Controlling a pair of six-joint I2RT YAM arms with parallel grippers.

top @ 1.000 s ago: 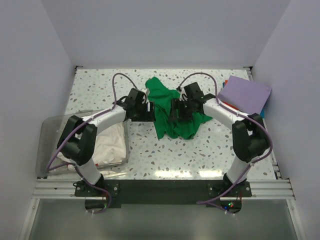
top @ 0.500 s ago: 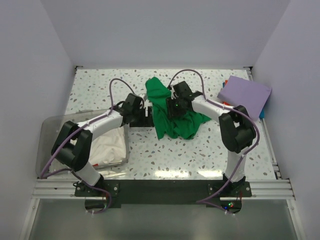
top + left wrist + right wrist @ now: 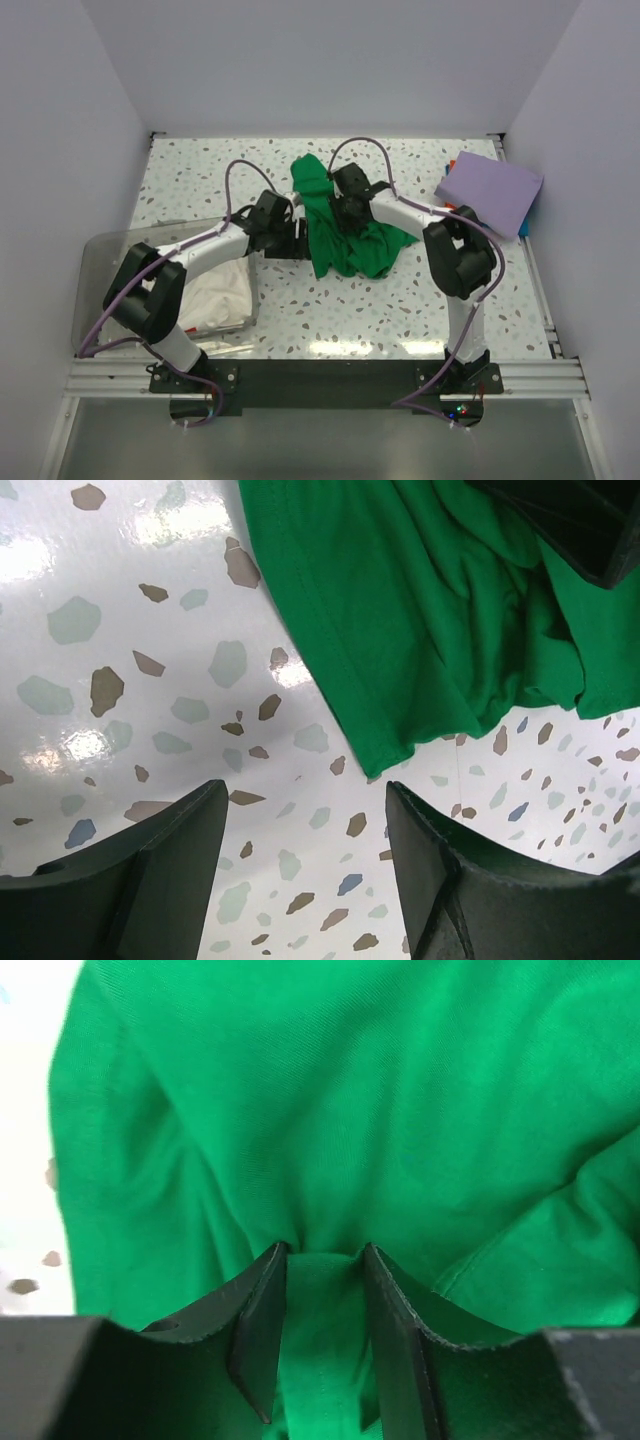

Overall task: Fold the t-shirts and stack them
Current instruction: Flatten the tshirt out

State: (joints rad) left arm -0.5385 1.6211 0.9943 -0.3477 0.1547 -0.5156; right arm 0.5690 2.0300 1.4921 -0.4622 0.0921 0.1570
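Note:
The bright green t-shirt [image 3: 350,240] lies crumpled in the middle of the table. My right gripper [image 3: 345,210] is on top of it, and in the right wrist view [image 3: 324,1252] its jaws pinch a fold of the green cloth [image 3: 350,1080]. My left gripper [image 3: 297,238] is open and empty just left of the shirt's edge. In the left wrist view [image 3: 305,790] it hovers over bare table, with the green hem [image 3: 400,610] ahead of it. A folded lavender t-shirt [image 3: 488,190] lies at the back right. White t-shirts [image 3: 215,290] lie in the bin at the left.
The clear plastic bin [image 3: 95,290] stands at the near left, beside the left arm's base. Small red and blue items [image 3: 452,163] peek out from under the lavender shirt. White walls close in the table at the back and sides.
My right gripper has moved down onto the middle of the green shirt and closed on a fold. My left gripper has shifted slightly towards the table's near edge.

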